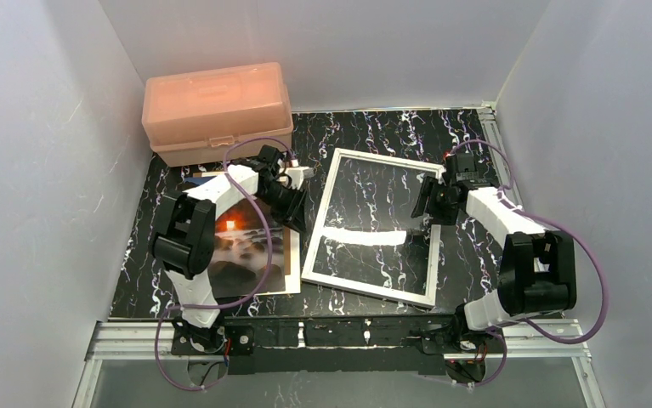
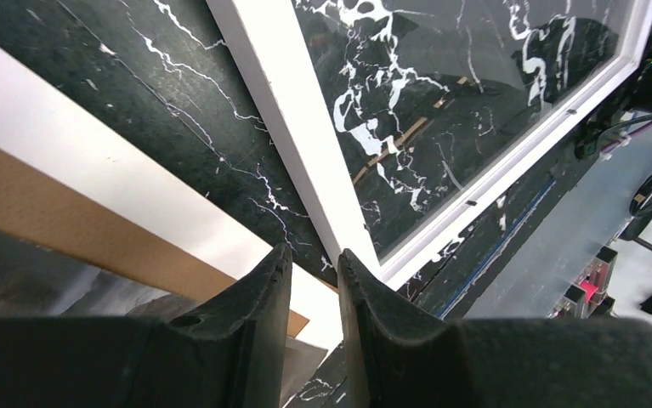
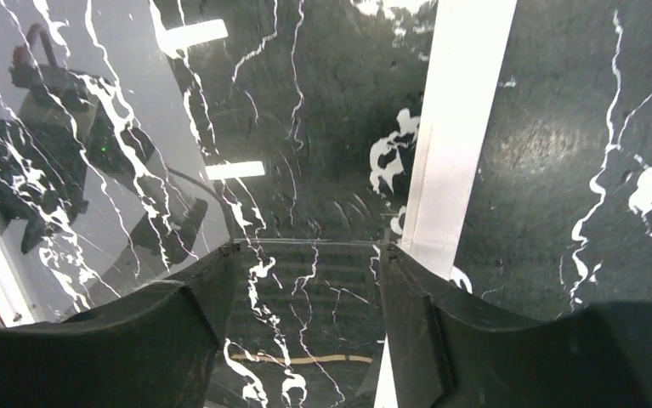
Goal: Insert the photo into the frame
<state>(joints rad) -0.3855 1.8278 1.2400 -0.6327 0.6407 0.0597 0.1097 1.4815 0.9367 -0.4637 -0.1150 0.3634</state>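
Currently, the frame (image 1: pixel 371 225) lies flat at the centre of the black marble table (image 1: pixel 458 263), turned slightly out of square with the table edges. Marble veining shows through its clear pane. The photo (image 1: pixel 241 255) lies image-up on the table just left of the frame, apart from it and partly under the left arm. In the left wrist view, a brown cardboard strip (image 2: pixel 50 212) and beyond it a white strip (image 2: pixel 135 178) run along the photo's right side.

The left gripper (image 2: pixel 314 255) hangs over the gap between the photo and the frame's left rail. Its jaws are parted only narrowly, and nothing is seen between them.

The right gripper (image 3: pixel 305 251) is at the frame's right rail, about halfway along it. Its jaws stand wide apart and grip nothing: one finger is over the pane, the other at the white rail. Whether the fingertips touch the frame cannot be told.

A salmon-pink plastic box (image 1: pixel 216 110) stands at the far left corner.
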